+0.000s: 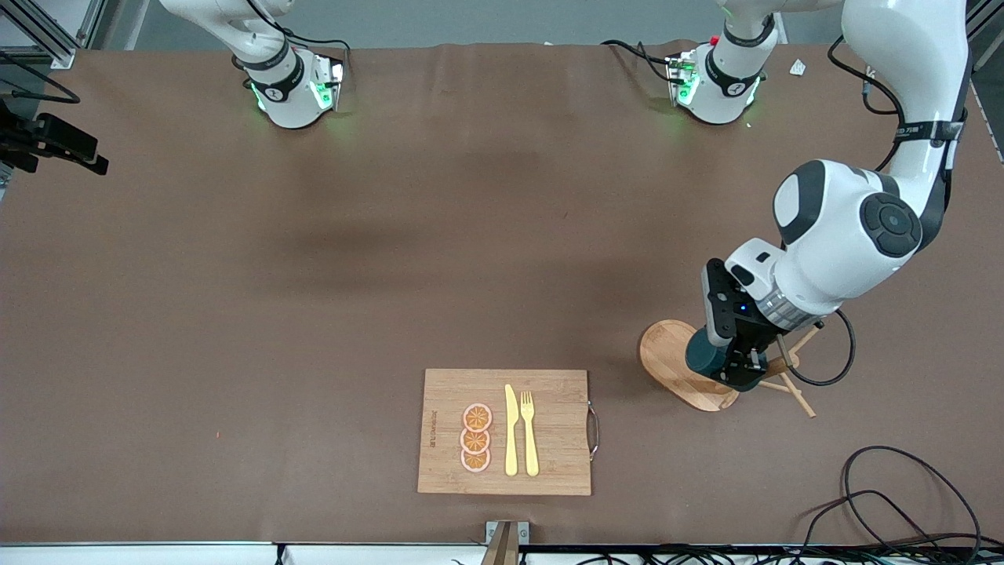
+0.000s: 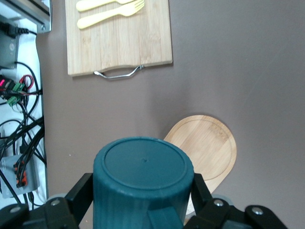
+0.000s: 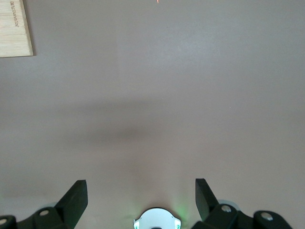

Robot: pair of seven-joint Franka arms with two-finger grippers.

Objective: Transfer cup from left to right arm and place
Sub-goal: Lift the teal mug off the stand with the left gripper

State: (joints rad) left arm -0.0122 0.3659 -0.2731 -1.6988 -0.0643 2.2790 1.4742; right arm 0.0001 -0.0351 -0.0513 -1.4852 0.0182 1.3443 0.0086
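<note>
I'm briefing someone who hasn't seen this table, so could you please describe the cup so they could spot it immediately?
Start at the wooden cutting board and look toward the left arm's end of the table, to the wooden peg stand. The cup is over that stand, held in the left end effector. It is the only dark teal thing among pale wood, with ribbed sides.

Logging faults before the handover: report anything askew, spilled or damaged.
Nothing spilled or damaged. The left tool grips the cup bottom-outward over the wooden stand. Right tool open, waiting over bare table.
</note>
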